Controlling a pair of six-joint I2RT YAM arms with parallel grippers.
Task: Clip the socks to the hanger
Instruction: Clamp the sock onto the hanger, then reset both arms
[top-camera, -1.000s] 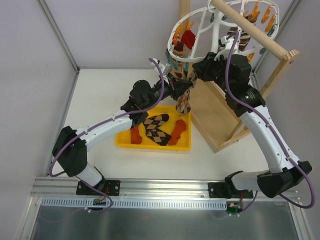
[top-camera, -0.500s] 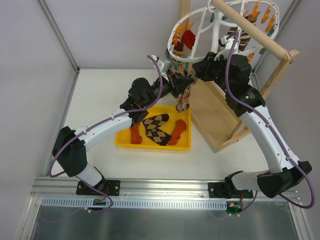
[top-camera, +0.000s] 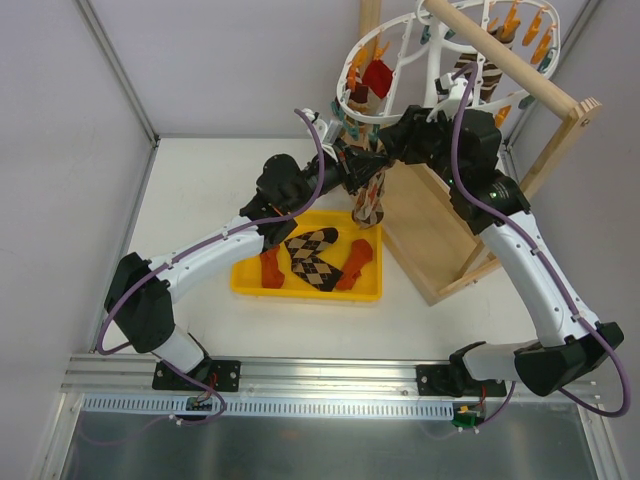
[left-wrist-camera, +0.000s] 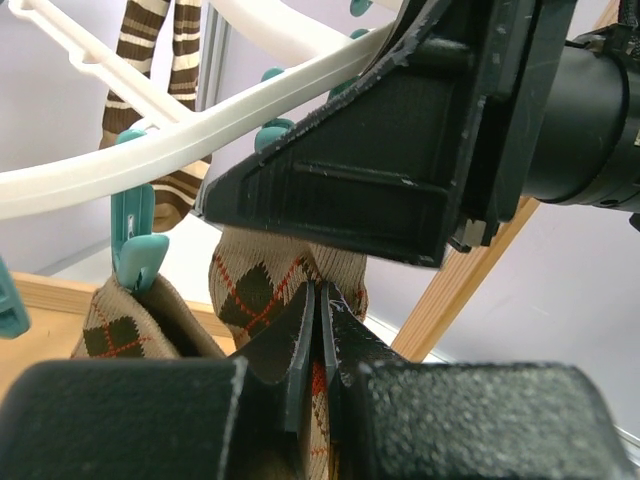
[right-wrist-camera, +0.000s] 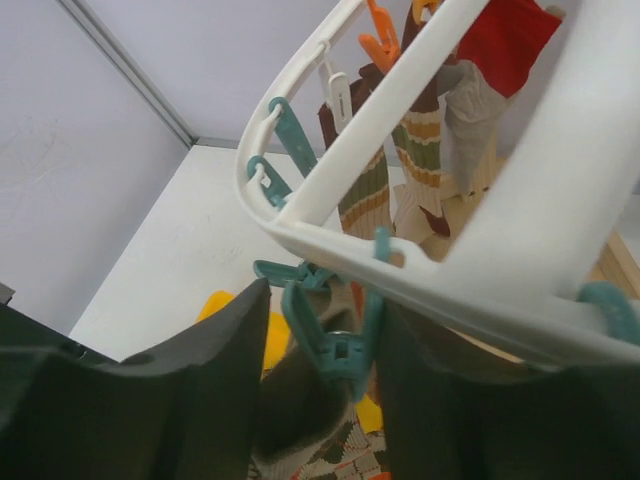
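Note:
The white oval hanger (top-camera: 343, 104) hangs from the wooden rod at top right, with several socks clipped on. My left gripper (top-camera: 357, 172) is shut on a brown-and-beige argyle sock (top-camera: 368, 205) and holds its top edge up under the ring's near rim. In the left wrist view the fingertips (left-wrist-camera: 300, 310) pinch the sock (left-wrist-camera: 255, 285) just below the ring (left-wrist-camera: 120, 165). My right gripper (top-camera: 386, 150) is open and straddles a teal clothespin (right-wrist-camera: 340, 345) hanging from the ring (right-wrist-camera: 420, 270). Its left finger (right-wrist-camera: 215, 340) stands a little apart from the pin.
A yellow tray (top-camera: 250, 277) below the hanger holds argyle socks (top-camera: 315, 258) and orange-red socks (top-camera: 357, 264). The wooden stand's rod (top-camera: 505, 62) and base (top-camera: 430, 232) are at the right. A second teal pin (left-wrist-camera: 135, 235) holds another argyle sock beside mine.
My left gripper has lifted the argyle sock a little higher, toward the ring. My right gripper has opened wider around the teal clothespin.

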